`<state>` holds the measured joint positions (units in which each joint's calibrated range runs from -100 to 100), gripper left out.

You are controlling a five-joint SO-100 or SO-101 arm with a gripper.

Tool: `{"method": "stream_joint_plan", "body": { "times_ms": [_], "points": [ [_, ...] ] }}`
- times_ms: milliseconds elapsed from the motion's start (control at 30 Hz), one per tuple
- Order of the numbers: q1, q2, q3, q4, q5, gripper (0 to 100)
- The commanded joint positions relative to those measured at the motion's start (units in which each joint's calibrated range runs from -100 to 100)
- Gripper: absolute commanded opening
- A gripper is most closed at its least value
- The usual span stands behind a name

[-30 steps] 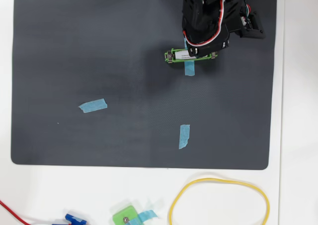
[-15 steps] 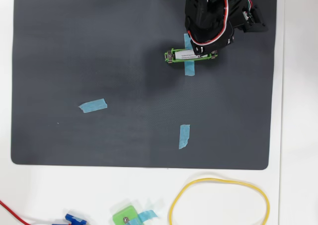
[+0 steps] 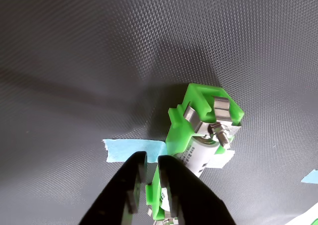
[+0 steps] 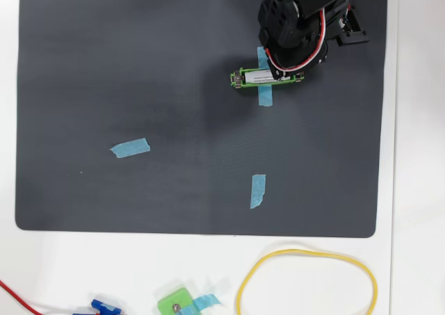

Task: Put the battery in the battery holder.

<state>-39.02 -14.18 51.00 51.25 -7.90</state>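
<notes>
Battery (image 3: 201,155) seen lying in battery holder (image 3: 191,113), lower centre of wrist view, upper right in overhead view. Gripper (image 3: 151,173) fingers nearly pressed together, nothing visibly pinched. Risk judged: cell unseated if snagged during withdrawal.

We see a bright green battery holder (image 3: 185,130) with silver contacts, a white battery (image 3: 199,155) with fine dark print, and a black gripper (image 3: 151,173). The mat (image 4: 139,65) is dark grey, finely dimpled; at six o'clock, a yellow loop (image 4: 306,254) on the white worktop (image 4: 417,190).
</notes>
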Motion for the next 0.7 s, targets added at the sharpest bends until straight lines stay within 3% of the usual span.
{"method": "stream_joint_plan", "body": {
  "times_ms": [0, 233, 367, 667],
  "points": [
    [0.15, -0.19, -2.54, 0.32, 0.24, 0],
    [-0.47, -0.19, -1.84, 0.59, 0.6, 0],
    [-2.23, -2.75, 1.07, 1.02, 4.77, 0],
    [-5.87, -28.51, 20.37, 0.24, 9.57, 0]
  ]
}}
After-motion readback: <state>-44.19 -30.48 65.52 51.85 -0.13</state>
